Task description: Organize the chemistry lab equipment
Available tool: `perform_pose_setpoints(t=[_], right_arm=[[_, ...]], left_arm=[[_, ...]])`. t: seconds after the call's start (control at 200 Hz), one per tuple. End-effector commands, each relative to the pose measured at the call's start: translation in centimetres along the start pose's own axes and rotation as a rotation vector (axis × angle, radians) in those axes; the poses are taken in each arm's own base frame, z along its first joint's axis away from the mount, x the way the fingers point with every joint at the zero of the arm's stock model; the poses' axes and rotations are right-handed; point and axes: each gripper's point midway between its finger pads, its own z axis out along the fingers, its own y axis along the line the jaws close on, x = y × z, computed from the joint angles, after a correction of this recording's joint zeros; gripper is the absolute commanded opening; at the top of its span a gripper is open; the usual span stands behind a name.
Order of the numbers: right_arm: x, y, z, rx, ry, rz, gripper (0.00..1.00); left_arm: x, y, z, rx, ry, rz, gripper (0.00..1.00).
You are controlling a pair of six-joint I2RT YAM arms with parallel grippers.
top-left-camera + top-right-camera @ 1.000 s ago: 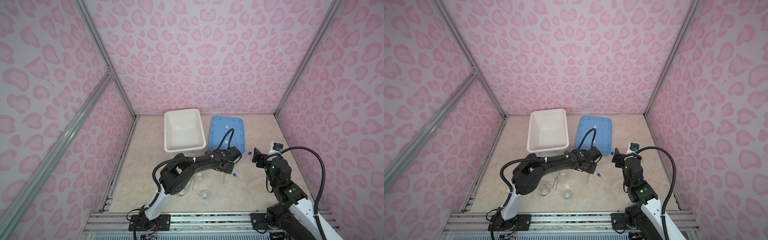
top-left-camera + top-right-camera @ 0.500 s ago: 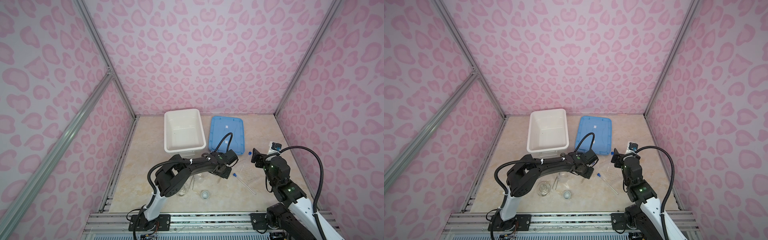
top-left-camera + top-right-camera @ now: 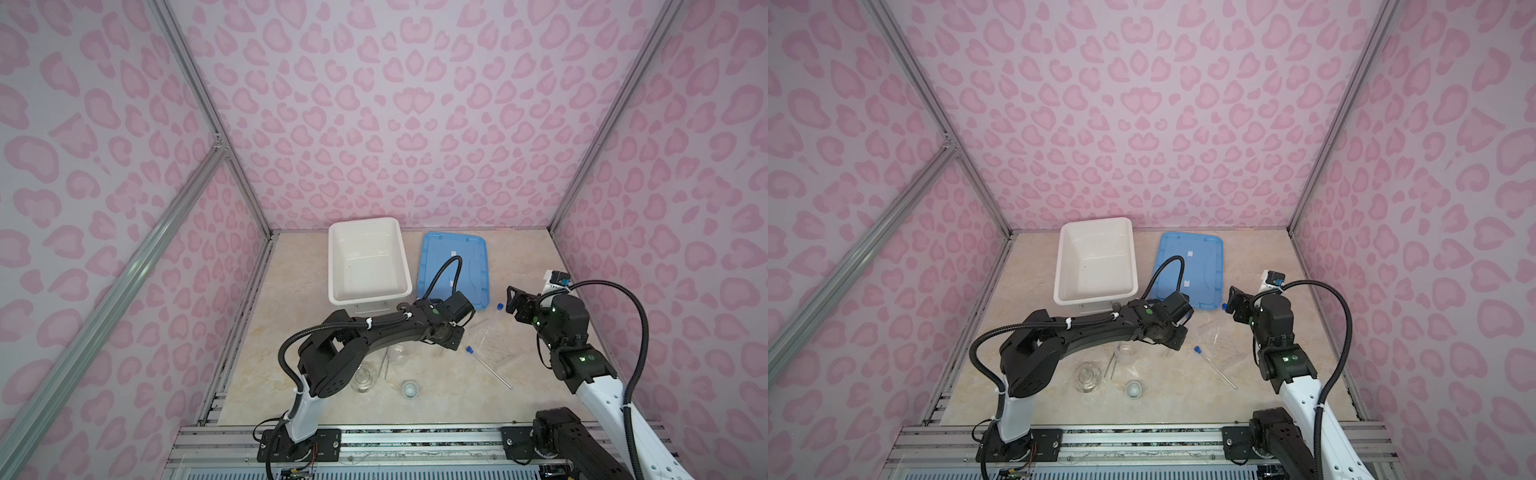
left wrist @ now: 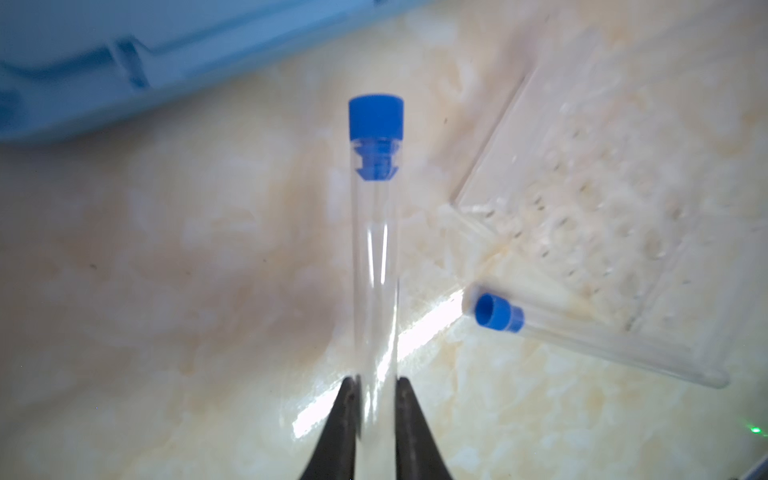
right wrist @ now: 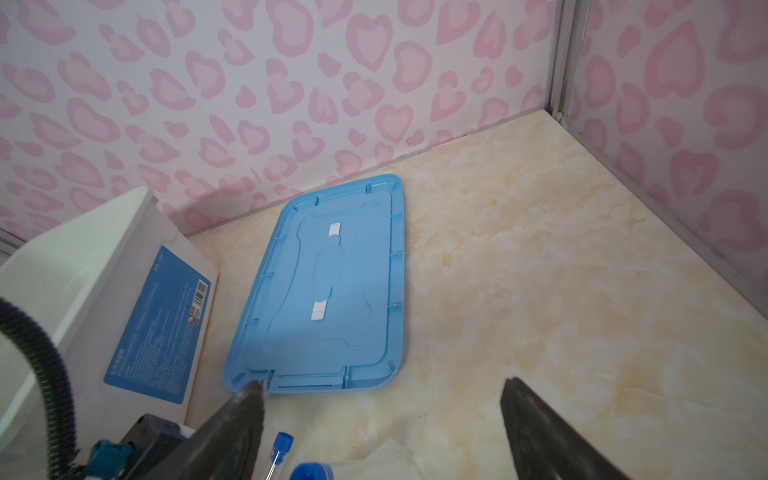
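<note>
My left gripper (image 4: 376,380) is shut on the lower end of a clear test tube (image 4: 375,249), whose blue cap points away from the fingers. A second capped tube (image 4: 582,336) lies on the table beside the flat clear rack (image 4: 602,199). In both top views this lying tube (image 3: 488,365) (image 3: 1214,368) is right of the left wrist (image 3: 444,336). A third tube's blue cap (image 3: 500,306) sits just below my open right gripper (image 5: 382,382), which holds nothing. Flask (image 3: 365,378), beaker (image 3: 399,355), tweezers (image 3: 384,365) and small white cup (image 3: 409,389) stand near the front.
The large white bin (image 3: 332,266) stands at the back with the flat blue lid (image 3: 473,266) to its right. The left arm's cable arches over the lid. Pink walls close in on three sides and a metal rail runs along the front edge.
The left jaws have closed on the test tube, and the left wrist has risen slightly. The right arm has barely moved.
</note>
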Motion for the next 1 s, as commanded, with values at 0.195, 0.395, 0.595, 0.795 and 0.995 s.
perform_pose_setpoints(t=[0.195, 0.395, 0.595, 0.795, 0.995], right_arm=[[-1.9, 7.2, -1.3, -0.406, 0.19, 0.138, 0.86], [-0.7, 12.6, -1.2, -0.583, 0.327, 0.123, 0.88], [1.3, 15.9, -0.2, -0.651, 0.391, 0.113, 0.79], [2.3, 16.8, 0.2, -0.68, 0.414, 0.125, 0.51], [2.5, 16.6, 0.3, -0.673, 0.417, 0.134, 0.34]], left_arm=[[-7.1, -1.8, -8.3, 0.128, -0.423, 0.106, 0.13], [-7.0, -2.2, -11.6, 0.201, -0.56, 0.145, 0.13], [-6.6, -2.5, -12.2, 0.211, -0.575, 0.156, 0.13], [-6.5, -2.7, -12.3, 0.216, -0.576, 0.162, 0.13], [-6.6, -2.7, -12.5, 0.211, -0.584, 0.166, 0.13]])
